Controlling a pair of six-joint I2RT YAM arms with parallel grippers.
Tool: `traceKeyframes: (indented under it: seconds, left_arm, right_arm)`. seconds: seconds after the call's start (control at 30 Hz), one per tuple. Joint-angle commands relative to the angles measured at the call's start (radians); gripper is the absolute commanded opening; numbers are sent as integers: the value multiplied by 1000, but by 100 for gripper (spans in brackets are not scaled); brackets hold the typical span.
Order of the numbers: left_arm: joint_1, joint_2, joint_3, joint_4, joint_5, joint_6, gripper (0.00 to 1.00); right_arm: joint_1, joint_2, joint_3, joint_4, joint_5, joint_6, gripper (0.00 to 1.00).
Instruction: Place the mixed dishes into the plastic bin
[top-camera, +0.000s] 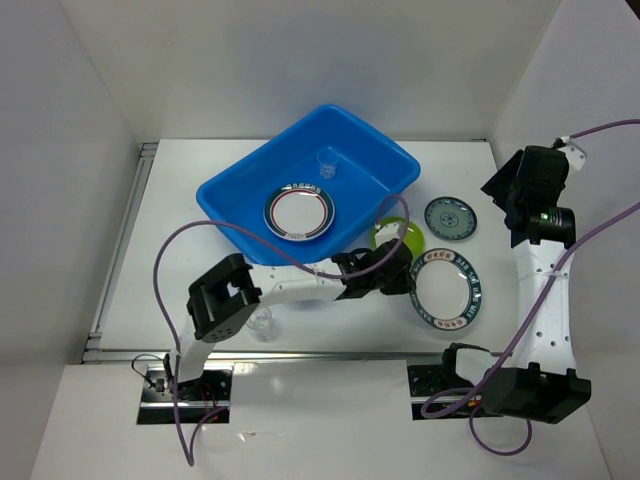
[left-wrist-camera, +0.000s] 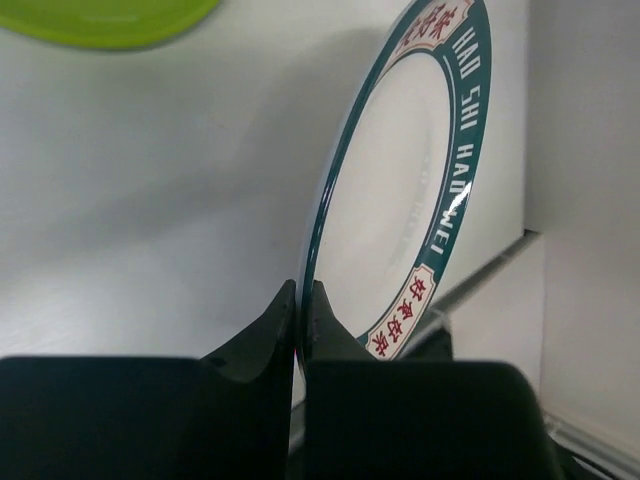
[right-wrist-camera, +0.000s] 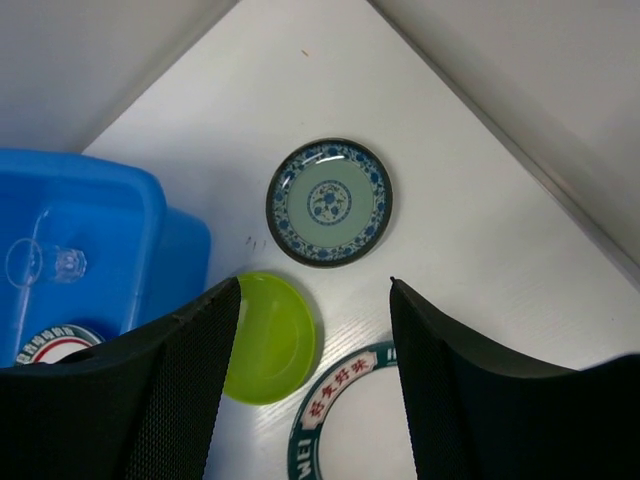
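Dishes lie partly in and partly out of the blue plastic bin (top-camera: 225, 195), which sits at an angle in the middle of the white counter (top-camera: 180, 200). Inside it, one teal-and-red-rimmed plate (top-camera: 299, 212) lies flat on the floor, and a clear cup (top-camera: 327, 163) stands toward the far corner. Just right of the bin, the left hand (left-wrist-camera: 303, 295) is closed tight on the near-left rim of a matching rimmed plate (top-camera: 448, 290), the rim pinched thin between its two fingers; whether that plate is off the counter cannot be told. A lime-green plate (top-camera: 403, 236) rests between the bin and the gripped plate, partly hidden by the left arm. A small patterned saucer (right-wrist-camera: 329, 202) lies further back, apart from both. A second clear cup (top-camera: 261, 322) stands on the counter beside the left arm's elbow. The right hand (right-wrist-camera: 313, 290) hangs high to the right of the saucer and green plate, its fingers spread wide with nothing in them.
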Motion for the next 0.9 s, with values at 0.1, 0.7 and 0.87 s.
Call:
traceKeyframes:
  seconds: [0.1,0.7,0.87]
  left_arm:
    - [48,-239,135,-33,20,171,0]
    - [847,-430,57,-245,189,159,0]
    - [867,-408,7,-317,172,198,0]
  right_arm:
    - [3,-57,85,60,33,-4,67]
    - [3,-117,14,78,-76,36,67]
    - [3,-108,14,78,-76,27,67]
